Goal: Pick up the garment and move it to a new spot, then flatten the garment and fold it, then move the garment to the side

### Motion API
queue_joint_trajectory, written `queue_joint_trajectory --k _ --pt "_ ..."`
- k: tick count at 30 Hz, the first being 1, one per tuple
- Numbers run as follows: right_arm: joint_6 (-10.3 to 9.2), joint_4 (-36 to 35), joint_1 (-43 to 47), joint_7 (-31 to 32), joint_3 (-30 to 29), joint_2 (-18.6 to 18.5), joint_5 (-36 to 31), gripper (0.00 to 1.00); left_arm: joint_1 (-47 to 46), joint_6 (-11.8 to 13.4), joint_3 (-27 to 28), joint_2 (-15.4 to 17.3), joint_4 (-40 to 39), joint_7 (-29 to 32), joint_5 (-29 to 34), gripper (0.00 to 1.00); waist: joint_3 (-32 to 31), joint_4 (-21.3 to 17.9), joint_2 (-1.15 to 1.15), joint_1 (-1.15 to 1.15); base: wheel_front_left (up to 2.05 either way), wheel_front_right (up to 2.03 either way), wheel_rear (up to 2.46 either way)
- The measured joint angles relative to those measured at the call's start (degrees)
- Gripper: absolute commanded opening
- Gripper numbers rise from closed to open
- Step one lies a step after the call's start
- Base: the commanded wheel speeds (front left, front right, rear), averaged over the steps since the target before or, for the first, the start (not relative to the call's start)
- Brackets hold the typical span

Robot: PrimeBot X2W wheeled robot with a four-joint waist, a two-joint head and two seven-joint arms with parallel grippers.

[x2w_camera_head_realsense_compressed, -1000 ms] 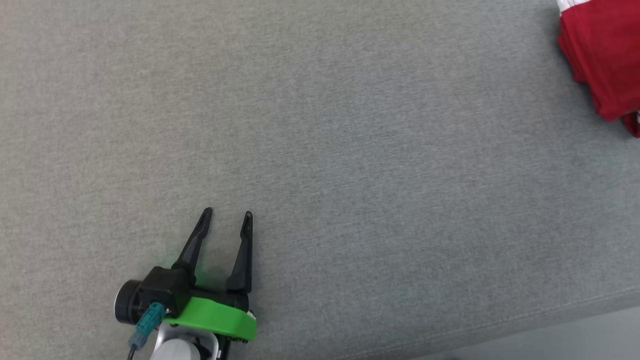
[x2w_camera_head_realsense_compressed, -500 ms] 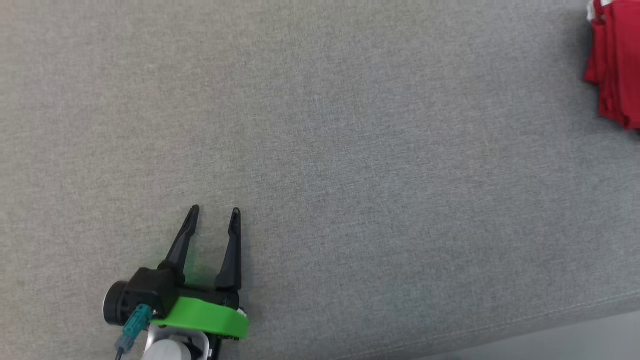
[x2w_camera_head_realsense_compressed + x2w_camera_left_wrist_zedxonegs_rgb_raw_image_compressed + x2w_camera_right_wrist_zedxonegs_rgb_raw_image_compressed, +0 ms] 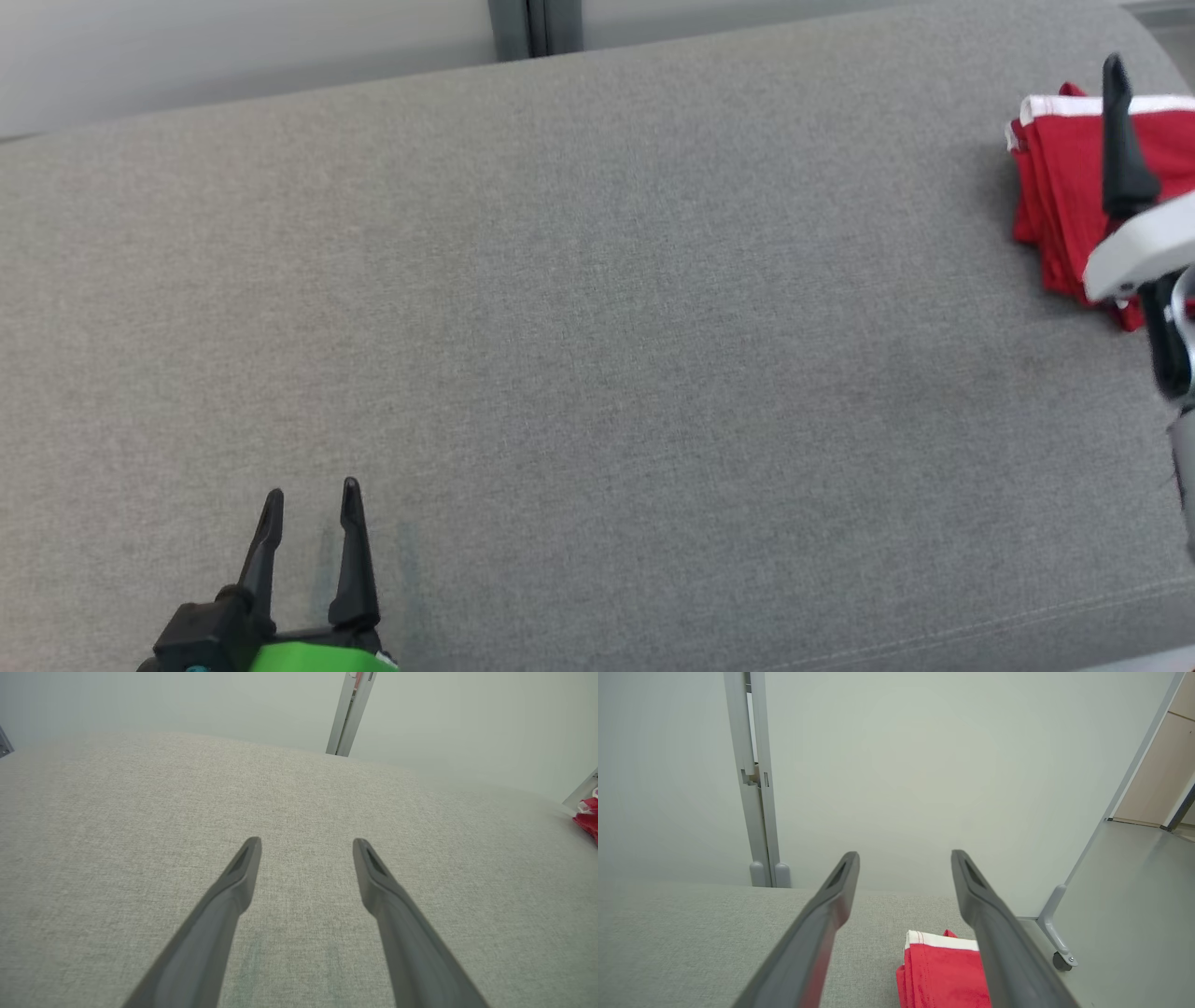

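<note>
Starting at the lower left of the head view: left gripper [image 3: 312, 492], fingers spread wide with nothing between them, poised over the bare grey upholstered bench [image 3: 597, 355]. Borne out by the left wrist view, looking between those parted fingers at plain weave. Against a moment ago, a shifted head view rather than shifted things: now taking in the bench's far edge, a pale wall [image 3: 233, 47] and a metal post [image 3: 527, 26] at top centre, none of it in frame before. Moving right: red garment [image 3: 1060, 201] with a white band, lying folded at the upper right near the bench's rounded corner, at that same right-hand end as before. Newly in frame across it, at the right edge: one dark finger of the right gripper [image 3: 904, 855]. Not enough there to judge the opening; settled from the right wrist view, both fingers standing wide apart over the garment, gripping nothing. Read as a release: garment folded and set to the side, task judged at or very near its end. Offered by the right wrist view beyond what the head view gives: floor [image 3: 1134, 896] past the bench's end and a caster foot [image 3: 1059, 960] at lower right.
</note>
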Motion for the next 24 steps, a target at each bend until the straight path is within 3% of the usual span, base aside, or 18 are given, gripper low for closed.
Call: queue_joint_trajectory --k 7,13,24 --pt "0.00 -8.04 20.35 -4.05 -0.66 8.06 -1.34 1.00 4.77 0.44 3.09 0.02 -0.25 0.00 0.59 1.00 -7.56 2.06 0.00 0.00 0.00 0.00 0.00" --pt "-0.01 -10.90 31.76 -7.00 -0.12 14.63 -4.57 1.00 5.95 -0.63 3.80 0.01 -0.51 0.00 1.12 1.00 -11.97 4.01 0.00 0.00 0.00 0.00 0.00" --pt "0.00 -14.04 39.27 -7.77 0.37 18.89 -8.15 1.00 6.32 -1.46 3.33 0.01 0.02 -0.01 1.62 1.00 -14.39 4.49 0.00 0.00 0.00 0.00 0.00"
